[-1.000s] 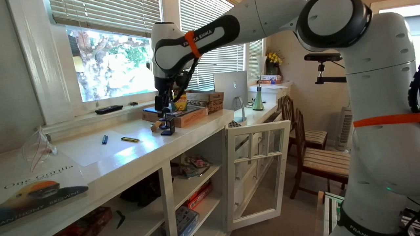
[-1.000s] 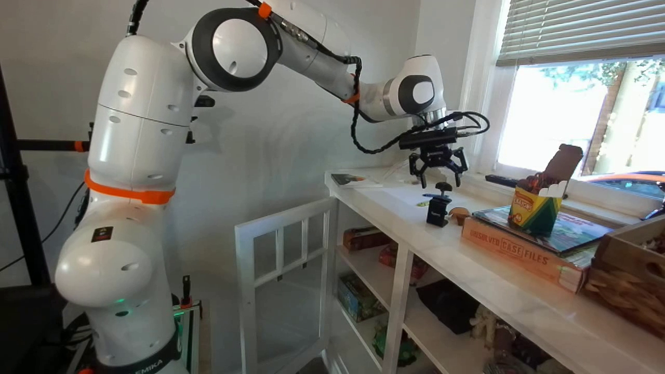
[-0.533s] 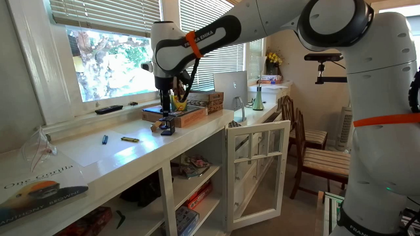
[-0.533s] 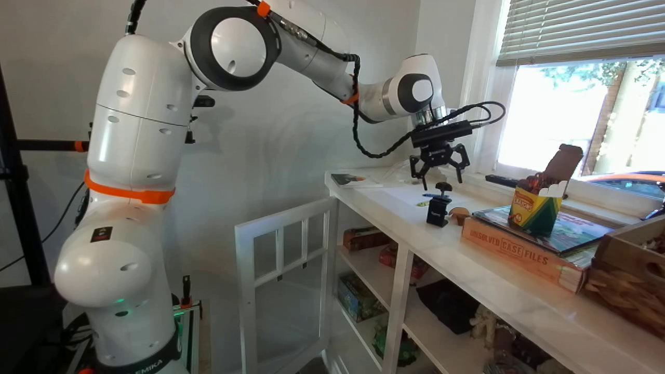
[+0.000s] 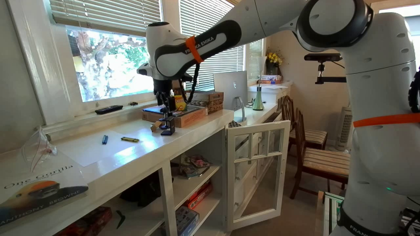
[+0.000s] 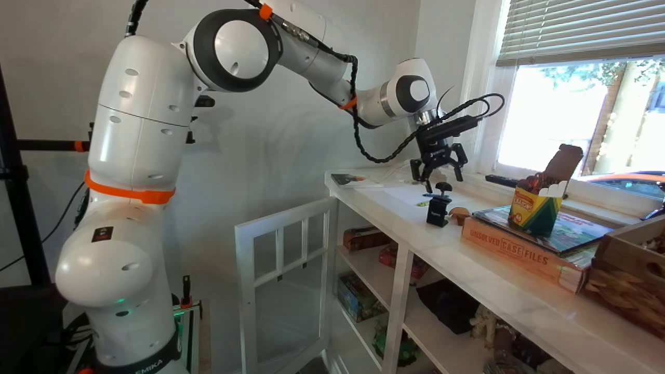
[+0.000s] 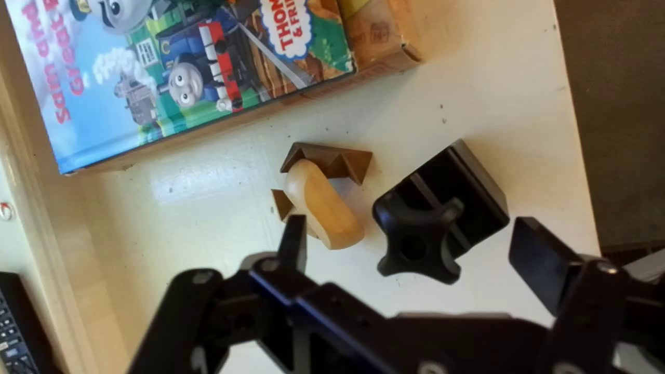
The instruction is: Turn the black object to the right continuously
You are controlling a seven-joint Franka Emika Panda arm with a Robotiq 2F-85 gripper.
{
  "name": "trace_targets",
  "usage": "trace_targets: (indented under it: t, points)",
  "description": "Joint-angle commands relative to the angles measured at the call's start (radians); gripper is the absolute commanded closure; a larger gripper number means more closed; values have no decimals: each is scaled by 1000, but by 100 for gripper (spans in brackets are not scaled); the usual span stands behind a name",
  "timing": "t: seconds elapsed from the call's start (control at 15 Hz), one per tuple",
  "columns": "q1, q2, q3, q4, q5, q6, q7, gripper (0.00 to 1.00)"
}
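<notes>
The black object is a small black clamp with a four-lobed knob on top. It stands on the white counter near its front edge in both exterior views. In the wrist view its body shows with the knob in front. My gripper is open and points down just above it, and also shows in the wrist view. One finger stands on each side of the knob, with visible gaps in the wrist view. Nothing is held.
A tan wooden piece lies close beside the clamp. An orange game box with a book and a crayon box stands near, with a wooden crate beyond. Crayons lie on the counter. A cabinet door hangs open below.
My hand has turned about its vertical axis, and the wrist has stayed at the same height and shifted slightly left in the exterior views. The gripper stays open. The clamp shows no visible movement.
</notes>
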Motion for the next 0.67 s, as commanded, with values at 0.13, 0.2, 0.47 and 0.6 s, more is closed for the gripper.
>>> trace_targets:
  t: [0.13, 0.2, 0.47, 0.6]
  points:
    - [7, 1, 1, -9, -61, -29, -168, 0]
    - [8, 1, 0, -9, -70, -31, -194, 0]
    - [9, 5, -1, -5, -91, -44, -295, 19]
    - [11, 7, -3, -5, -103, -42, -323, 30]
